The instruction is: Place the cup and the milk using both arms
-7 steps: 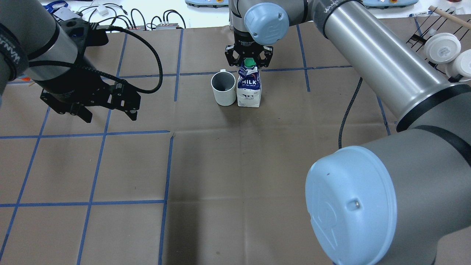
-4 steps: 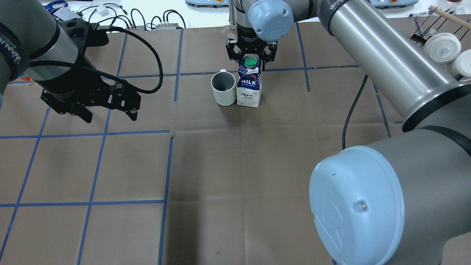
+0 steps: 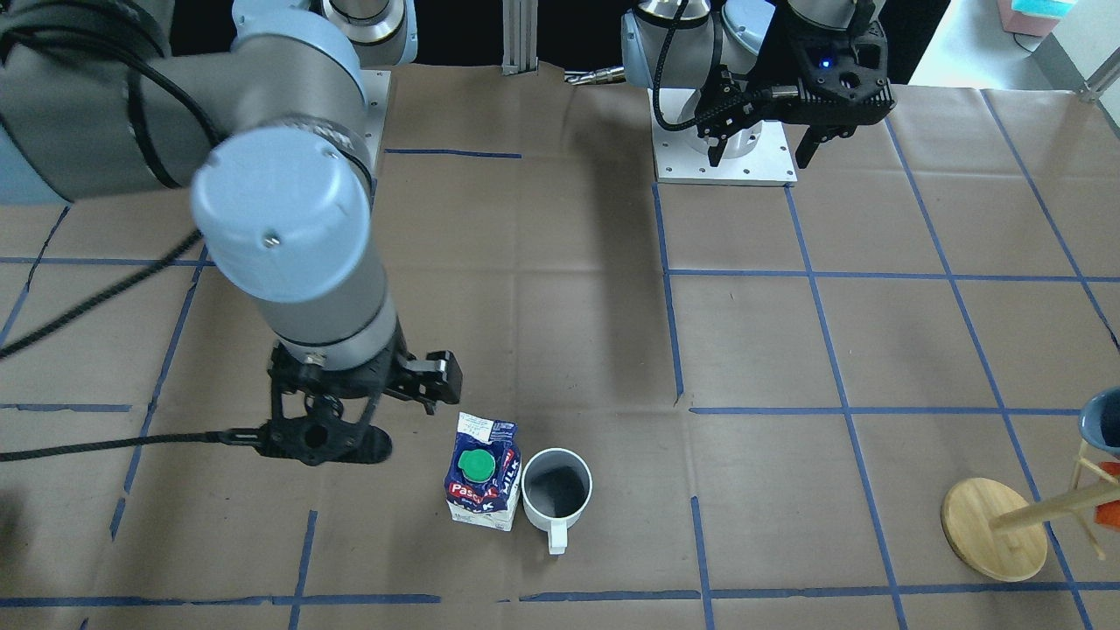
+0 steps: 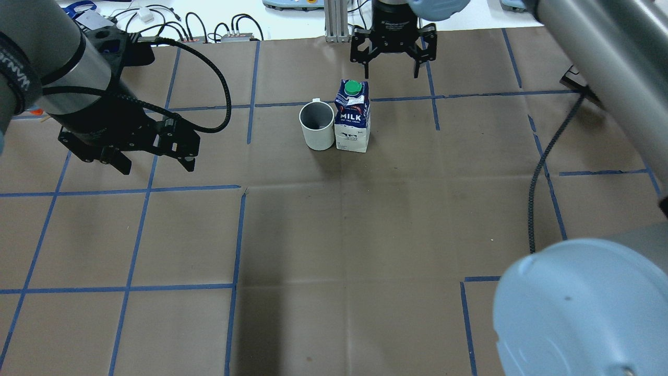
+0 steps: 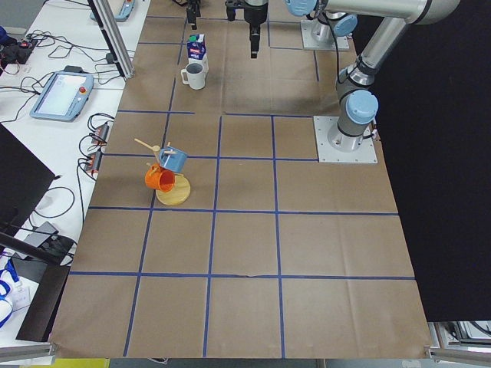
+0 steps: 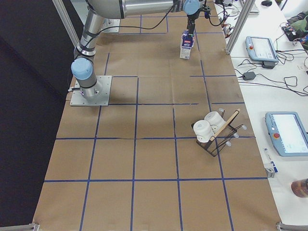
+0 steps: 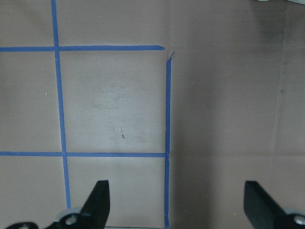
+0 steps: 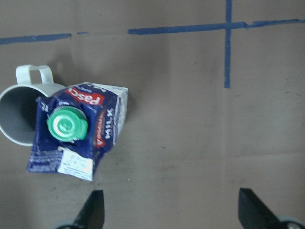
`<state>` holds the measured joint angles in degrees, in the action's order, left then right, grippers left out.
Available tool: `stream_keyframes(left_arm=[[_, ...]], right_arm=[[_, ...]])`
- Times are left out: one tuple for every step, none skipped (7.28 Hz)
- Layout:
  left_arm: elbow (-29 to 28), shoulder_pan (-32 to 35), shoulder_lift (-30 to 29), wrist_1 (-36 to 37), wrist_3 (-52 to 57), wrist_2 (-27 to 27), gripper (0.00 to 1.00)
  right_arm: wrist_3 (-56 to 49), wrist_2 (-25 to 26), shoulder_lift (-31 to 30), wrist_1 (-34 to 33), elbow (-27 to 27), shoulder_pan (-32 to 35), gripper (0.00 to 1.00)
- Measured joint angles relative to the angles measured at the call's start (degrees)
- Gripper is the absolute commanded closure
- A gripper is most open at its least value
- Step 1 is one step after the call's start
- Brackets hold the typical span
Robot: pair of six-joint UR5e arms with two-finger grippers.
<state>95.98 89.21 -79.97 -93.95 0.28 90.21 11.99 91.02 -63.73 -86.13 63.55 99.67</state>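
Observation:
The milk (image 4: pixel 353 117) stands upright on the brown table, touching the right side of the white cup (image 4: pixel 317 125). Both also show in the front view, the milk (image 3: pixel 483 477) beside the cup (image 3: pixel 557 490), whose handle points away from the robot. My right gripper (image 4: pixel 391 69) is open and empty, above and beyond the milk; its wrist view looks down on the milk (image 8: pixel 78 129) and the cup (image 8: pixel 16 119), with open fingers (image 8: pixel 93 210). My left gripper (image 4: pixel 156 167) is open and empty, well to the left of the cup, over bare table (image 7: pixel 114 100).
A wooden mug tree (image 3: pixel 993 529) with an orange and a blue cup (image 5: pixel 173 159) stands at the table's left end. A black rack with white cups (image 6: pixel 211 127) stands near the right end. Blue tape lines (image 4: pixel 237 235) grid the table.
My right gripper has risen off the milk's top and drawn back to the far right of it. The milk and cup stay put. The left arm has not moved.

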Motion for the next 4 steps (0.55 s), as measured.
stream_keyframes(left_arm=[[0.0, 0.0, 0.0, 0.0, -0.01, 0.0, 0.0], [0.0, 0.0, 0.0, 0.0, -0.02, 0.03, 0.0], [0.0, 0.0, -0.03, -0.06, -0.02, 0.05, 0.0], [0.0, 0.0, -0.07, -0.21, -0.04, 0.05, 0.0]], right_arm=[[-3.38, 0.02, -5.17, 1.21, 4.32, -2.36, 0.0], [-6.15, 0.0, -10.4, 1.33, 9.25, -4.84, 0.0], [-8.54, -0.06, -15.37, 1.33, 13.78, -7.31, 0.0], [-9.87, -0.09, -19.8, 1.35, 17.76, -8.9, 0.0]])
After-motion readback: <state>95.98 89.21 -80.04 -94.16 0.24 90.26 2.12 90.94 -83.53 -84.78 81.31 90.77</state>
